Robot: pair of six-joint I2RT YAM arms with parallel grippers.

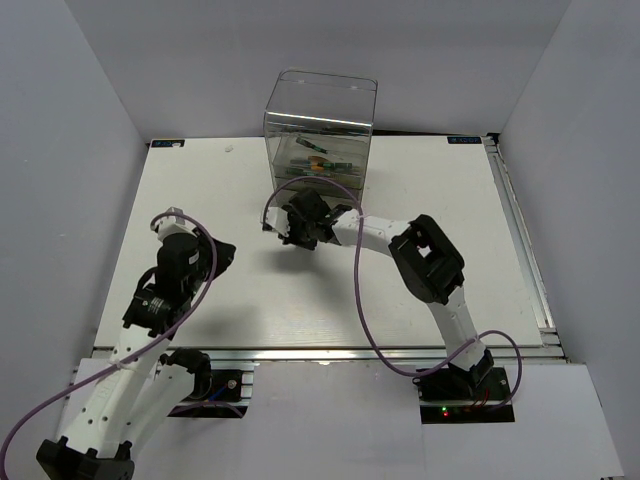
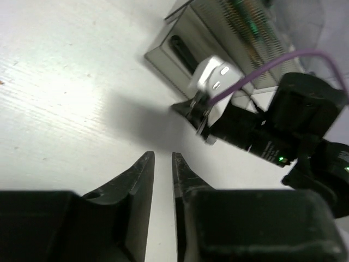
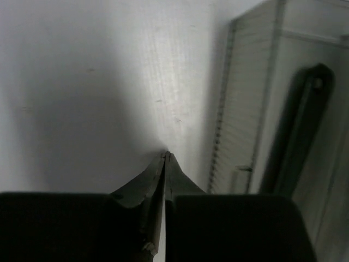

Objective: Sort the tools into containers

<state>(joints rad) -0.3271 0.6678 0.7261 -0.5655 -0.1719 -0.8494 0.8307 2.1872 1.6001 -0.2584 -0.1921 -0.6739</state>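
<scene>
upper centre of top view: tall clear plastic drawer cabinet (image 1: 320, 125) on white surface (image 1: 500, 260), orange-and-green tools (image 1: 318, 160) inside. just below it, black right hand (image 3: 165, 157), fingers pressed together, empty. right of wrist frame, slim black tool (image 3: 302, 125) inside a clear drawer. lower left, left hand (image 2: 162, 164), narrowly parted, holding nothing.

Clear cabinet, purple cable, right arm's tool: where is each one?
Clear cabinet (image 1: 325, 95): top external view, on its see-through top.
Purple cable (image 2: 294, 53): left wrist view, on the top of its arc.
Right arm's tool (image 3: 165, 155): right wrist view, where its closed fingertips meet.
</scene>
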